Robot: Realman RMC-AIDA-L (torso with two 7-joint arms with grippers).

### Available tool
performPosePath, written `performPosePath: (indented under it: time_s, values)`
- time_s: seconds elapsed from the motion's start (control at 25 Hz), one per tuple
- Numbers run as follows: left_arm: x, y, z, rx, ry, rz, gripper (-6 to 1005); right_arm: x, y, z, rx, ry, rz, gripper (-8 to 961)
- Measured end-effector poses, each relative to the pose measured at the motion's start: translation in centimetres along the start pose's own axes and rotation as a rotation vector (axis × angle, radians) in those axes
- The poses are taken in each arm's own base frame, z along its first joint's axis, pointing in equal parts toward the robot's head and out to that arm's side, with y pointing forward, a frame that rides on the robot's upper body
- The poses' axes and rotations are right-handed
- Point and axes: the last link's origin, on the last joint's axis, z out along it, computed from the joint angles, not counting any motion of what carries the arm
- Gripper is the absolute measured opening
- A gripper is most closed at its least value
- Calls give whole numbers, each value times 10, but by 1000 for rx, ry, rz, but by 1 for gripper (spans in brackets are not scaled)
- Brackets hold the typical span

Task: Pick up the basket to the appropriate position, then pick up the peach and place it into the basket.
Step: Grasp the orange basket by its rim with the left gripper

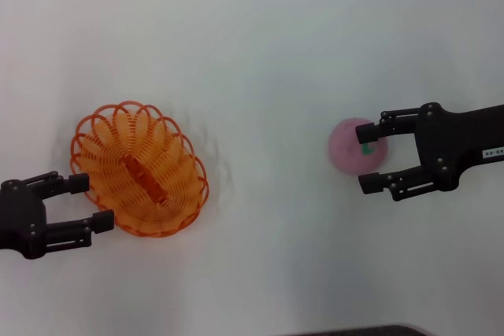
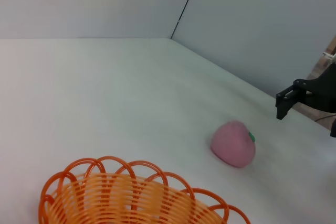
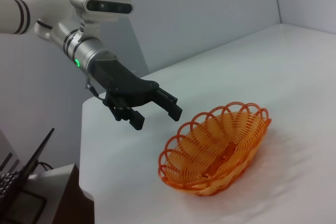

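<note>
The orange basket (image 1: 142, 169) sits on the white table at the left. It also shows in the left wrist view (image 2: 131, 198) and the right wrist view (image 3: 220, 148). My left gripper (image 1: 92, 202) is open, level with the basket's near-left rim and just short of it; it shows in the right wrist view (image 3: 157, 119) apart from the rim. The pink peach (image 1: 346, 147) lies at the right and shows in the left wrist view (image 2: 233, 144). My right gripper (image 1: 364, 159) is open, its fingertips above the peach, not closed on it.
The white table (image 1: 260, 53) spreads between basket and peach. Its edge runs behind my left arm in the right wrist view (image 3: 86, 145), with a laptop (image 3: 21, 192) below it. A dark strip (image 1: 354, 330) lies at the near edge.
</note>
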Motion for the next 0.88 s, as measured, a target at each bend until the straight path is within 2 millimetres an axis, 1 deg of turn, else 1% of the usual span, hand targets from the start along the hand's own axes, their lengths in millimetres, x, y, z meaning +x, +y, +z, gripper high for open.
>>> performPosePath:
  time_s: [0.68, 0.88]
  values:
    - [0, 1, 0, -3, 1, -3, 858, -1, 0, 3, -6, 3, -3, 850]
    - [8, -1, -3, -7, -3, -15, 858, -1, 0, 3, -6, 1, -3, 849]
